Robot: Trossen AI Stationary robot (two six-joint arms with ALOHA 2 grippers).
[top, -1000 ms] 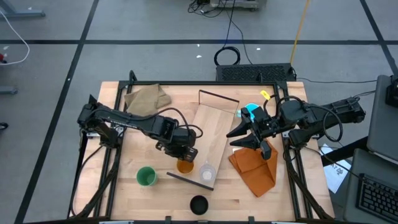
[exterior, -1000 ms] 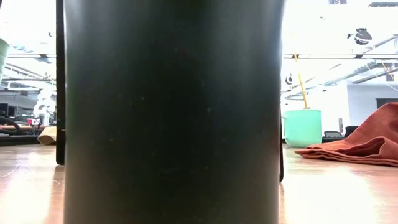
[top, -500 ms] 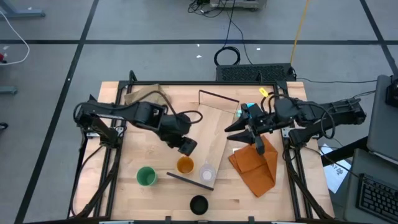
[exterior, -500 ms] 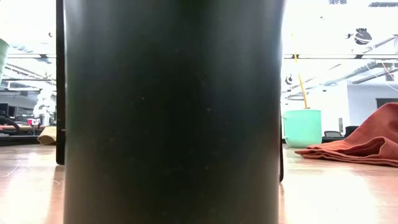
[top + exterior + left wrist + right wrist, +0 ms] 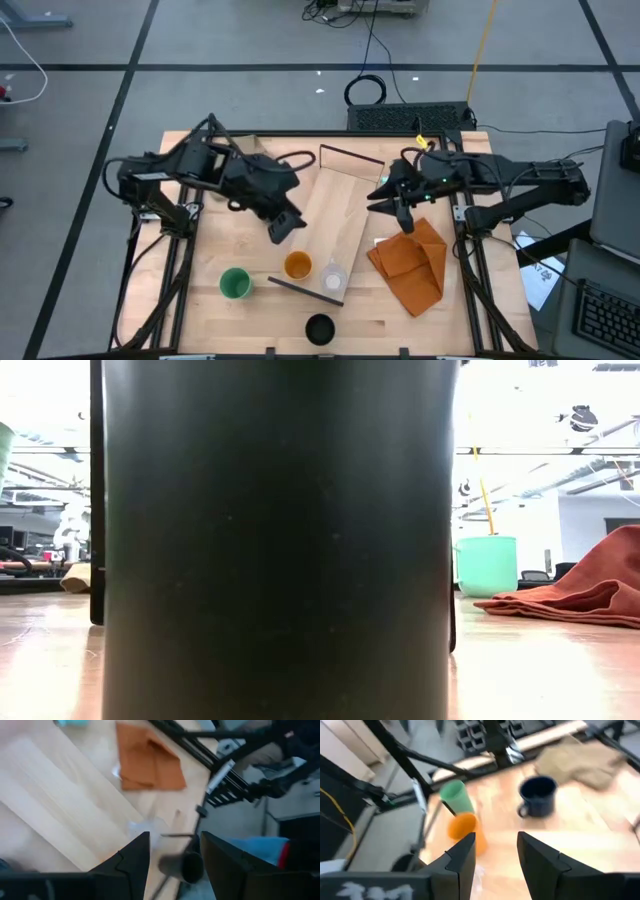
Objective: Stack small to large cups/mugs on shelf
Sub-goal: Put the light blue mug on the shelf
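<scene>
Orange cup [image 5: 297, 265] on shelf [image 5: 335, 215]; both arms' fingers parted, empty, above it.

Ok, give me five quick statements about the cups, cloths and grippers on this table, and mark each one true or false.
1. The orange cup stands on the shelf beside the clear cup. True.
2. The green cup sits on the shelf. False: it stands on the table, off the shelf.
3. The left gripper holds the orange cup. False: its open fingers are empty.
4. The black cup is near the table's front edge. True.
5. The orange cloth lies under the left arm. False: it lies on the right side.
</scene>
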